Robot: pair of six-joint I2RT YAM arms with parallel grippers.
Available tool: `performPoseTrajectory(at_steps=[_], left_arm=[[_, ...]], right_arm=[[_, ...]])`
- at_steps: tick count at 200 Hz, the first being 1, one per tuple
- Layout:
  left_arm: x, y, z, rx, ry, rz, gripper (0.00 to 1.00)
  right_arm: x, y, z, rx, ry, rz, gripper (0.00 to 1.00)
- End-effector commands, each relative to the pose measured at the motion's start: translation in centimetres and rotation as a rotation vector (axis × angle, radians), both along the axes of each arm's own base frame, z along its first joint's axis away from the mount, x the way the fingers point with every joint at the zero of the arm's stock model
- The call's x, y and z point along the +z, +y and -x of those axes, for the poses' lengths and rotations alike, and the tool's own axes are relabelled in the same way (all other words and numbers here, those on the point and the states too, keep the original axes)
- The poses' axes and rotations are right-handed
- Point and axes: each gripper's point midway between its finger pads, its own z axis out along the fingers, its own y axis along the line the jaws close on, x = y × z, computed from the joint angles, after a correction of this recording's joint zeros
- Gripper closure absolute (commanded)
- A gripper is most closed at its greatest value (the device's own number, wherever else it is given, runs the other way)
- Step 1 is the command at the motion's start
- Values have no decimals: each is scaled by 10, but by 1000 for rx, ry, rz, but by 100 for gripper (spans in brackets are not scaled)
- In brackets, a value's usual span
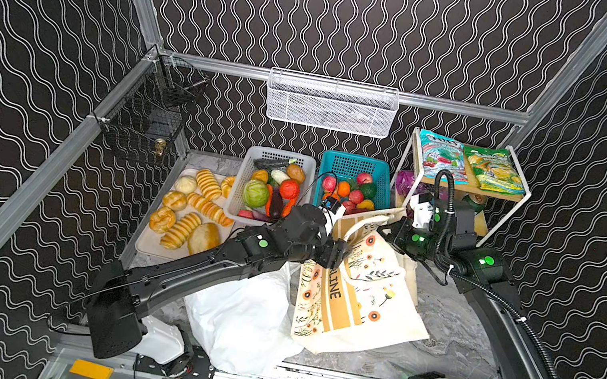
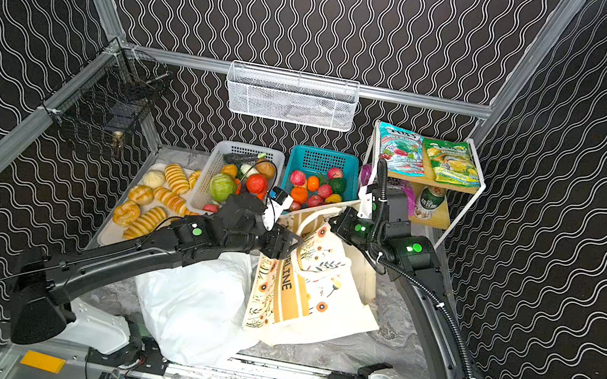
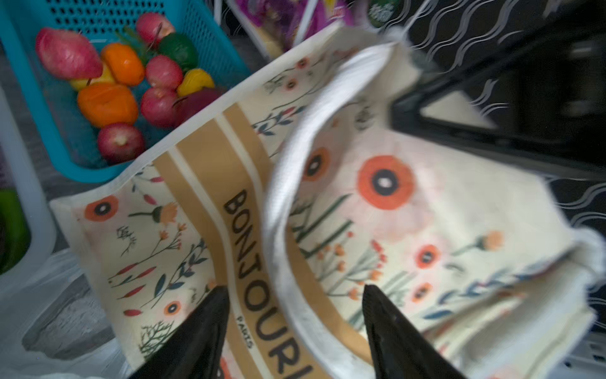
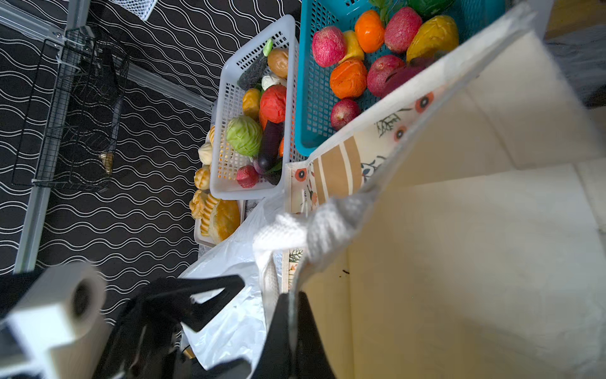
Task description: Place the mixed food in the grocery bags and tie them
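Left gripper (image 1: pixel 339 253) over front face of canvas tote (image 1: pixel 361 306), handle strap (image 3: pixel 282 197) between its jaws. Right gripper (image 1: pixel 385 230) at tote rim, opposite left gripper, rim between jaws. Plastic bag (image 1: pixel 241 314) under left arm (image 1: pixel 195 268), beside tote on side away from right gripper. Fruit basket (image 1: pixel 355 161) just ahead of left gripper, against tote rim. Vegetable basket (image 1: pixel 242 180) beside it, farther from right gripper, with cabbage (image 1: pixel 255 193), tomato (image 1: pixel 289 189), aubergine (image 1: pixel 275 206) inside. Bread tray (image 1: pixel 147 246) beyond that. Shelf rack (image 2: pixel 435 221) behind right gripper: snack packets (image 1: pixel 442 158) on top, drink can (image 2: pixel 428 204) on lower shelf.

Roomy open tote (image 4: pixel 459 262) mouth, teal basket (image 4: pixel 314 98) close behind, strap (image 3: pixel 282 197) inside left hand (image 3: pixel 296 288) gap.
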Motion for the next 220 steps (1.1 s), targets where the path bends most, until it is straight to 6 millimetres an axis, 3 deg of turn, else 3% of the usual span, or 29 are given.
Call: performPoseTrajectory(at_steps=[1, 37, 51, 59, 102, 113, 123, 135, 156, 171, 208, 220], left_arm=[[-8, -12, 2, -36, 92, 68, 36], [-25, -16, -13, -32, 162, 145, 70], [-32, -10, -21, -6, 179, 166, 92], [-37, -5, -25, 15, 187, 165, 100], [-60, 21, -39, 76, 216, 186, 100], [-64, 26, -42, 84, 220, 202, 100], [-68, 29, -41, 81, 226, 214, 100], [-72, 32, -41, 81, 230, 222, 100], [-78, 36, -39, 88, 239, 225, 100], [-83, 41, -38, 101, 242, 227, 100], [-87, 46, -39, 111, 251, 239, 100], [-87, 46, -39, 110, 253, 240, 100]], right_arm=[[15, 5, -6, 6, -59, -37, 97], [19, 5, -4, 15, -74, -42, 96], [20, 5, -2, 20, -81, -39, 94], [20, 4, -2, 21, -84, -37, 92], [23, -2, 6, 27, -107, -2, 64], [26, -11, 7, -7, -125, 28, 52], [29, -22, 8, -50, -141, 55, 47], [26, -49, 6, -160, -137, 107, 37], [-1, -96, 5, -285, -40, 114, 33], [-29, -117, 6, -315, 34, 50, 32], [-92, -100, 6, -181, 188, -100, 25], [-123, -96, 10, -166, 271, -113, 24]])
